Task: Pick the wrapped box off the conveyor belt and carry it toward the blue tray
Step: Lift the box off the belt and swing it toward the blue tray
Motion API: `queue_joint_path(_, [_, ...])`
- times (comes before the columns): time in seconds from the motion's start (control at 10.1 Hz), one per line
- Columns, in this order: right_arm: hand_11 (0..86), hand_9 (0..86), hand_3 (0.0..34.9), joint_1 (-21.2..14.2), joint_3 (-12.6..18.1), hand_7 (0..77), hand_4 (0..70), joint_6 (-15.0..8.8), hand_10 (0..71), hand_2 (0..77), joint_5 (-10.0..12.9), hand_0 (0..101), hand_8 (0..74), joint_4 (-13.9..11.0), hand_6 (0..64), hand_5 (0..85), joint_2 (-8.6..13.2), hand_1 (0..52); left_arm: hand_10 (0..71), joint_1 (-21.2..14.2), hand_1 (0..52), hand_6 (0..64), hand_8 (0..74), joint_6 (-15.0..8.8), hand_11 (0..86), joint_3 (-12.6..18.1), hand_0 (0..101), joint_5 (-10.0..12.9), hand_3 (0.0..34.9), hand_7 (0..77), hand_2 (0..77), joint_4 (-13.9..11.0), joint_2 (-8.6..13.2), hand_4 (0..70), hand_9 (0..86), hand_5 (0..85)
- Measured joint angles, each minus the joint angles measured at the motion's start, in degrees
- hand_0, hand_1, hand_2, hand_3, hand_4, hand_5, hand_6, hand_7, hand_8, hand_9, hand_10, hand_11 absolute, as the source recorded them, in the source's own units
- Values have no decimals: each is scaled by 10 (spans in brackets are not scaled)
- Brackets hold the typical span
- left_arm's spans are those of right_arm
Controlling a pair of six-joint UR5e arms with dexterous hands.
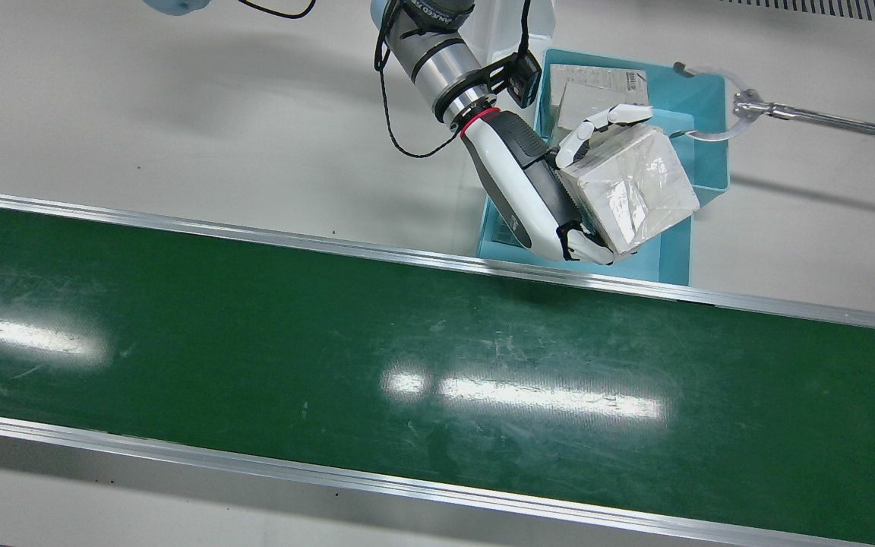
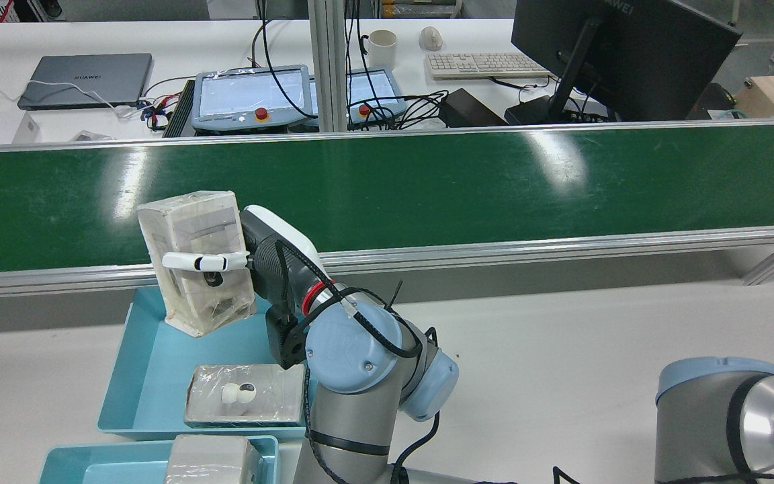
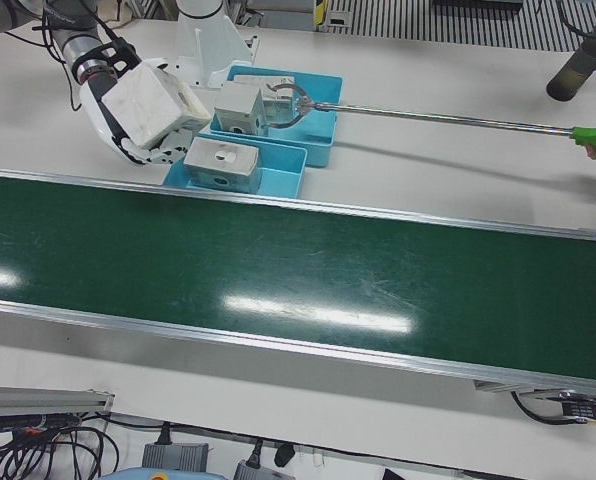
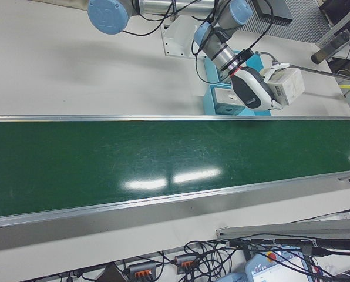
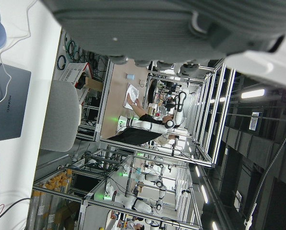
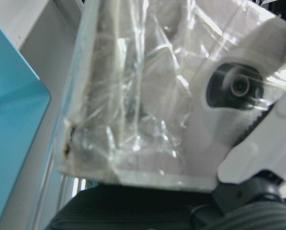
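Glossy green belt (image 1: 407, 365), plastic-wrapped box (image 1: 631, 186)

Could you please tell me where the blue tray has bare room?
The light-blue plastic tray is bare at its conveyor-side end, under the plastic-wrapped white box in the right hand. A flat wrapped package crowds the other end.

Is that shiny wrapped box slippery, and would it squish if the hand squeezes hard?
Probably a bit slippery: the wrapped box wears glossy, crinkled film. It likely stays stiff, since its edges look square under the right hand. It seems light, held tilted above the blue tray.
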Motion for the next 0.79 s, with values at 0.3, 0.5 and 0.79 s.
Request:
queue_joint_path(0.3, [480, 415, 0, -11, -39, 404, 235, 9, 284, 311, -37, 472, 556, 27, 404, 518, 25, 5, 5, 0, 0, 5, 5, 0, 5, 0, 0, 0, 0, 5, 11, 0, 0, 0, 5, 11])
queue_joint_path(0.5, [305, 316, 0, -12, -48, 404, 235, 12, 27, 311, -53, 502, 404, 30, 322, 518, 43, 5, 5, 0, 0, 5, 5, 0, 5, 0, 0, 0, 0, 5, 11, 0, 0, 0, 0, 11])
queue_joint_path(0.79, [16, 120, 0, -13, -49, 284, 229, 15, 0, 316, -68, 501, 218, 30, 164, 518, 57, 22, 5, 0, 0, 5, 5, 0, 5, 0, 0, 0, 0, 5, 11, 0, 0, 0, 5, 11])
